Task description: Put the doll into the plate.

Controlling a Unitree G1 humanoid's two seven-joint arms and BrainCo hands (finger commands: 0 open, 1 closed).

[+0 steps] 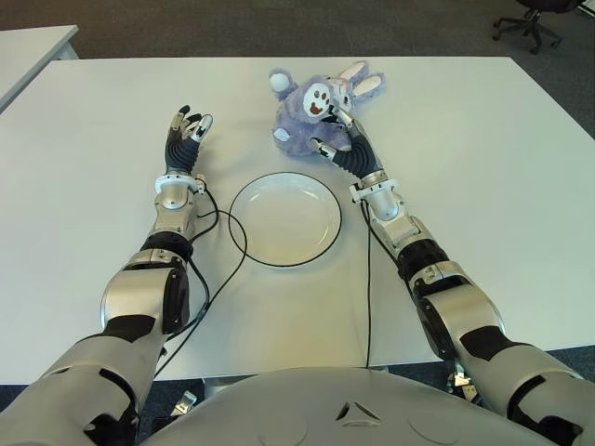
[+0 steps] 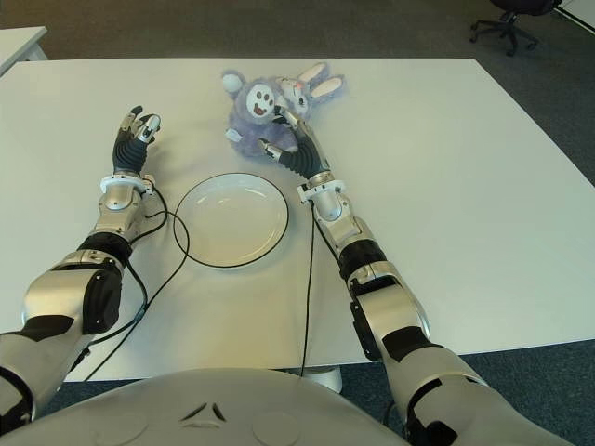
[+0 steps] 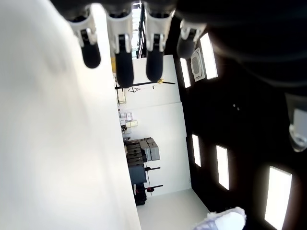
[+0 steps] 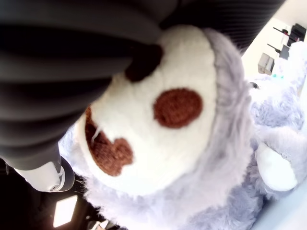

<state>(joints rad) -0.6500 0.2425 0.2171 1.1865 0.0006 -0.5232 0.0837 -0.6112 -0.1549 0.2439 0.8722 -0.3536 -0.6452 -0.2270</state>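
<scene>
My left hand (image 1: 189, 127) shows out on the bare table (image 1: 93, 167), to the left of the plate (image 1: 284, 218); its fingers are loosely spread and hold nothing. The plate, white with a dark rim, sits in the middle before me, with nothing in it. A black cable (image 1: 223, 260) loops past its left edge.

Just beyond the plate's far right edge, my right hand (image 1: 337, 130) is at the doll (image 1: 307, 116), fingers at its near side, by a white paw with brown pads. Whether this is a hold, and how firm, I cannot tell.

The doll is a lilac plush rabbit with white paws and pink-lined ears, lying on the table. It looks light, soft and squashy, unlikely to slip or break. A grip round the body should serve better than a floppy limb.
</scene>
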